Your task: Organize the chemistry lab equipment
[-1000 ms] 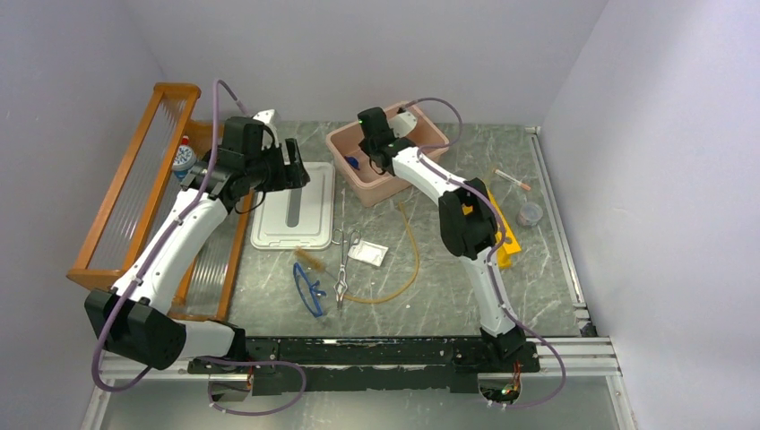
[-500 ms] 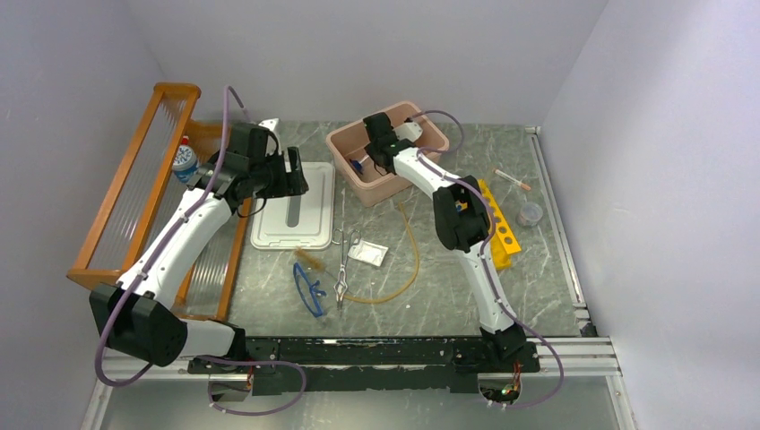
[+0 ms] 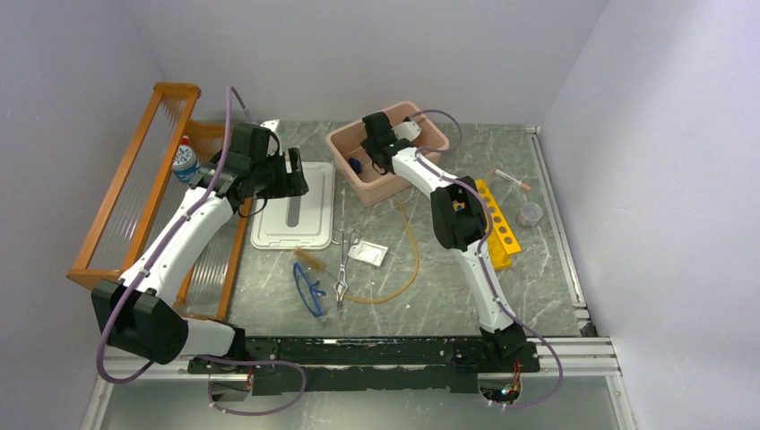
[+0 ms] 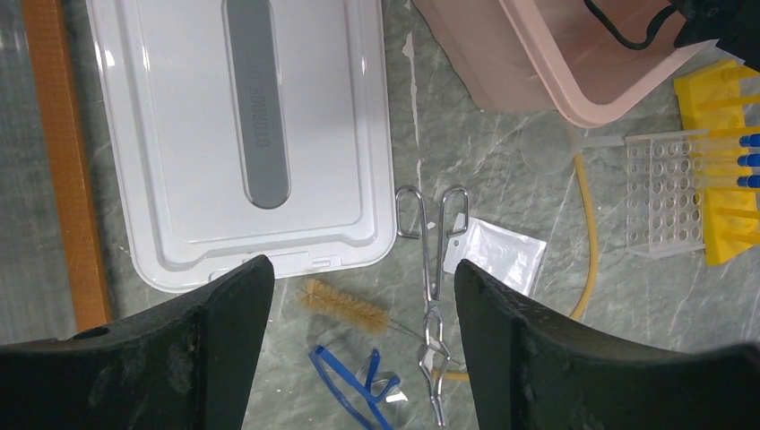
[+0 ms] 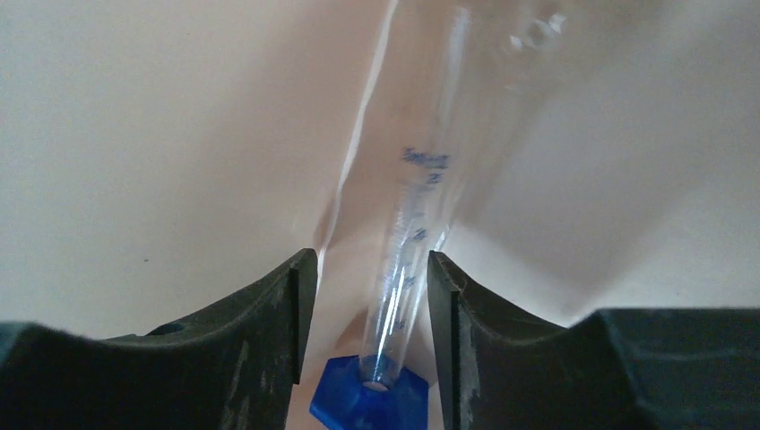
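Grey stone table (image 3: 556, 296) and pale walls fill my top view. My left claw (image 3: 294, 175) hangs over a white lid (image 3: 291, 219), near the orange shelf (image 3: 134, 179). My right claw (image 3: 372, 154) reaches down into the pink bin (image 3: 339, 152). In the middle of the table lie the blue glasses (image 3: 309, 288), the metal scissors (image 3: 343, 262), the white packet (image 3: 367, 253) and the tan tube (image 3: 410, 260), all close together. A yellow rack (image 3: 504, 237) sits to their right.

From my left wrist camera, the left claw is wide open with nothing in it. Under it I see the lid, the scissors just beside the packet, and a little brush (image 4: 345, 306) near the glasses. Blue-capped tubes (image 4: 748, 161) stand in a clear rack beside the yellow rack.

From my right wrist camera, the right claw's fingers are a little way apart. A clear measuring tube (image 5: 421, 206) with a blue foot (image 5: 367, 399) sits between them, inside the pink bin. I see a thin gap on each side of it, so the claw is not squeezing.
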